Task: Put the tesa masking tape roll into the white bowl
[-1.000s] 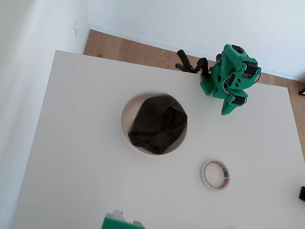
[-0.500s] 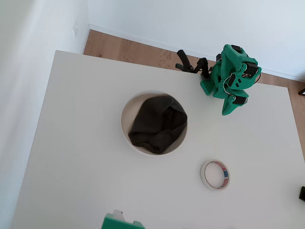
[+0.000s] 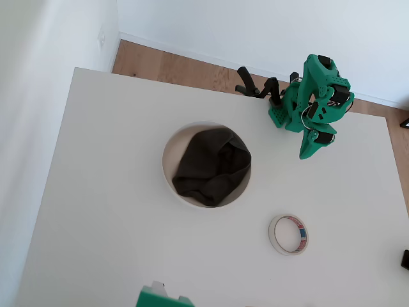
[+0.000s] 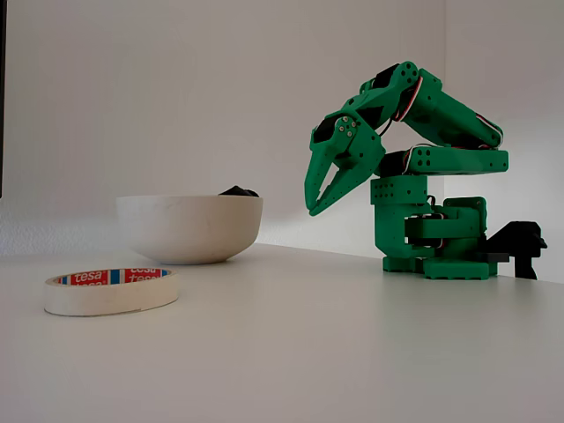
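I work on a plain white table (image 3: 115, 243) pushed near a white wall (image 3: 38, 38). Beyond its far edge, light wooden floor (image 3: 172, 67) meets a white skirting board (image 3: 192, 51). Soft, even daylight fills the room.

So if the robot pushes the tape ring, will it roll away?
Probably not. The tape roll lies flat on the table, so a push would more likely slide it than roll it. It looks thin and hollow, so it is probably light and easy to lift. If the hand tipped it onto its edge, it could roll.
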{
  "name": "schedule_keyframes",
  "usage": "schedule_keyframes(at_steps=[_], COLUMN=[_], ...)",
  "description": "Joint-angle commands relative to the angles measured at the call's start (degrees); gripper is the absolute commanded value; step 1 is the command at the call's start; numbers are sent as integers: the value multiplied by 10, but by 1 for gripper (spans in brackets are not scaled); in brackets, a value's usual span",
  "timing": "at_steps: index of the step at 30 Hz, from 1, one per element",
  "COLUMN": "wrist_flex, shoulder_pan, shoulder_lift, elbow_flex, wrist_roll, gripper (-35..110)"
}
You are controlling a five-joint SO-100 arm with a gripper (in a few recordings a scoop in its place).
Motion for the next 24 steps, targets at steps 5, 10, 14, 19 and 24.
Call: schedule_keyframes(at_steps=[5, 10, 14, 19, 24], wrist_flex=[-92, -118, -128, -135, -121], shoulder_pan=[8, 41, 56, 72, 76], shoulder_lift=[-333, -517, -647, -751, -834], elbow_flex=[-220, -334, -417, -498, -579], wrist_roll=[11, 4, -10, -14, -16], gripper=[-8, -8, -8, -8, -8])
